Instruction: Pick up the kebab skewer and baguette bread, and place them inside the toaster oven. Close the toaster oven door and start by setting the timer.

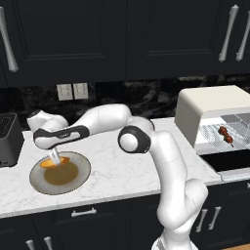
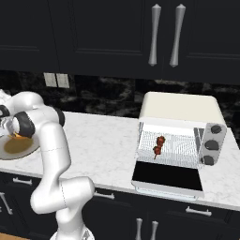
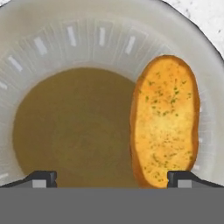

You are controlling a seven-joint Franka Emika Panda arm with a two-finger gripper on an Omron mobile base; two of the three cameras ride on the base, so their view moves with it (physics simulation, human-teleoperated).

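At the far left of the left base view a dark grey slot toaster (image 1: 9, 139) sits on the white marbled counter (image 1: 127, 171), with two pale wall sockets (image 1: 72, 91) on the dark backsplash behind. Just right of it lies a round grey plate with an olive-brown centre (image 1: 73, 183), and on the plate's far left rim rests the baguette bread (image 1: 48, 164) — a small oval golden-orange slice flecked with green. The white arm reaches across from the lower right and bends down over this plate, its gripper (image 1: 54, 158) hanging directly above the bread.

In the hand view the baguette bread (image 3: 165, 120) lies along the right side of the plate (image 3: 52, 39), partly on the ribbed rim and partly over the brown centre. The two dark fingertips (image 3: 41, 178) stand far apart at the bottom, spread wide with nothing between them; the right one sits at the near end of the bread.

Farther right, well apart from the plate, stands the cream-white boxy toaster oven (image 2: 180, 112) with three dark knobs (image 2: 212, 145) down its right side. Its dark glass toaster oven door (image 2: 167, 177) is folded down flat — fully open. The kebab skewer (image 2: 159, 145), a thin stick with dark red and brown chunks, lies on the wire rack (image 2: 180, 147) inside, towards the left.
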